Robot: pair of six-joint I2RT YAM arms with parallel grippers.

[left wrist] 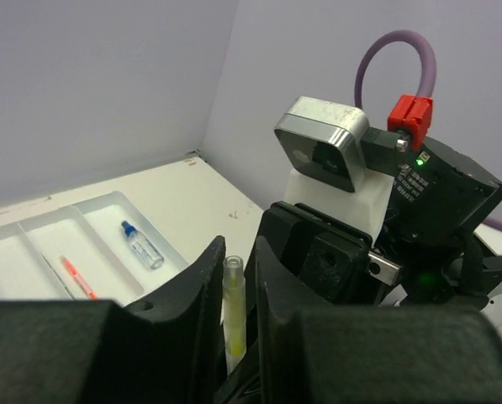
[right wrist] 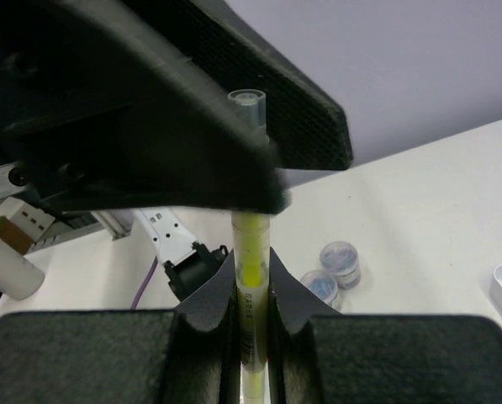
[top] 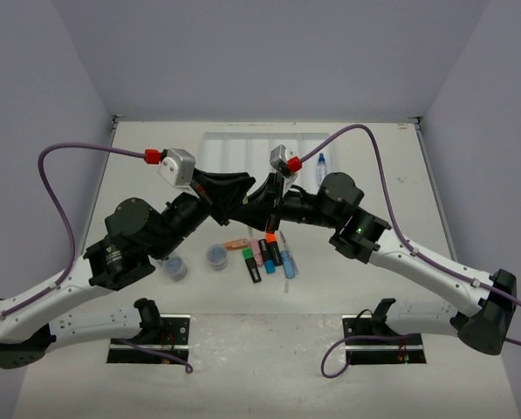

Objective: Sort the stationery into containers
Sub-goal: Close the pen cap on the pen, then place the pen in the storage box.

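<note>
A thin yellow pen with a clear cap [left wrist: 234, 311] stands between the fingers of my left gripper [left wrist: 238, 252], which is opening. My right gripper [right wrist: 252, 278] is shut on the same yellow pen [right wrist: 252, 252], lower on its barrel. The two grippers meet above the table's middle, left gripper [top: 236, 194] and right gripper [top: 262, 196]. The white tray [top: 243, 142] lies behind them; it holds a blue-capped bottle [left wrist: 141, 246] and a red pen [left wrist: 78, 278]. Highlighters lie in a cluster on the table: orange [top: 236, 243], green [top: 252, 262], blue [top: 286, 259].
Two round clear tubs [top: 175, 266] [top: 217, 256] with blue contents stand left of the highlighters; they also show in the right wrist view [right wrist: 341, 261]. Grey walls close in the table on three sides. Purple cables loop from both wrists.
</note>
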